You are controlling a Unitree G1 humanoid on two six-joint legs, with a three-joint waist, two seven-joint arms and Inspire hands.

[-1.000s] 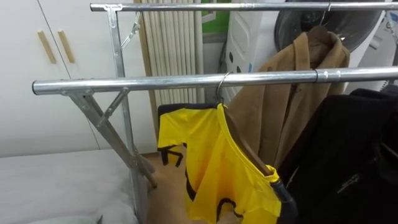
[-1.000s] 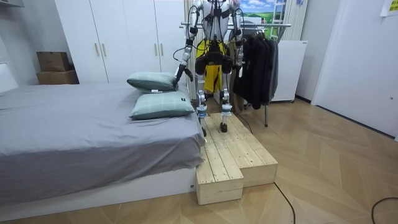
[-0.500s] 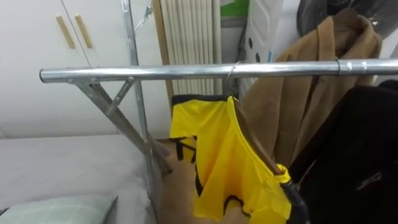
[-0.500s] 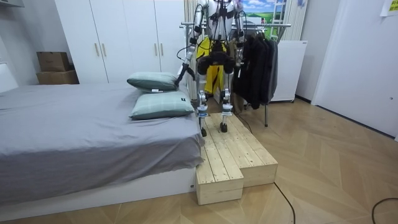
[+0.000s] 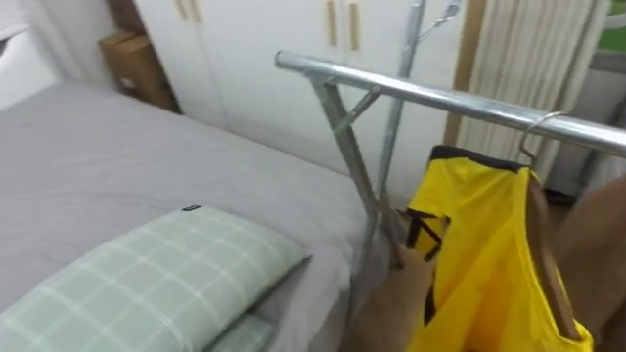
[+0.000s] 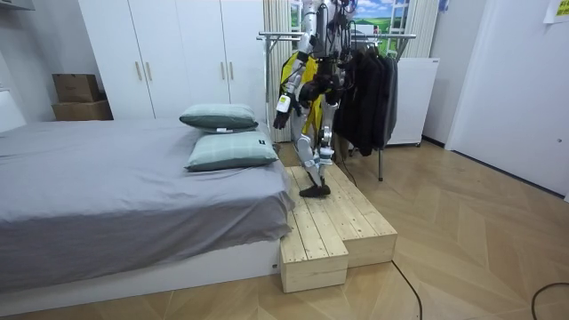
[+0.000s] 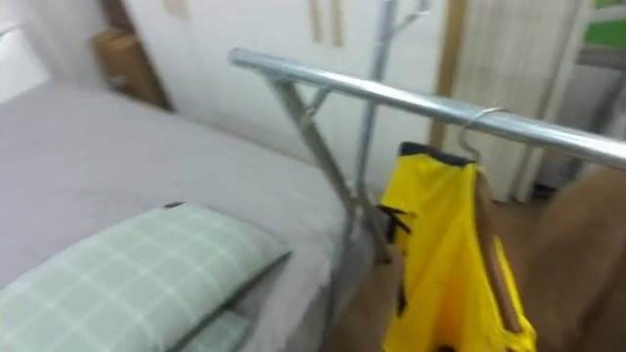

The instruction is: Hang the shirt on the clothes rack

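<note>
A yellow shirt (image 5: 479, 254) hangs on a hanger (image 5: 534, 132) hooked over a metal clothes rail (image 5: 411, 90), near the rail's free end. Dark coats (image 6: 369, 98) hang further along the same rail. Beside that end lies a bed (image 5: 88, 147) with a green checked pillow (image 5: 147, 284). The robot stands on a wooden platform (image 6: 333, 222) before the rail, facing the bed. Its left hand (image 6: 281, 107) hangs below the rail, open.
</note>
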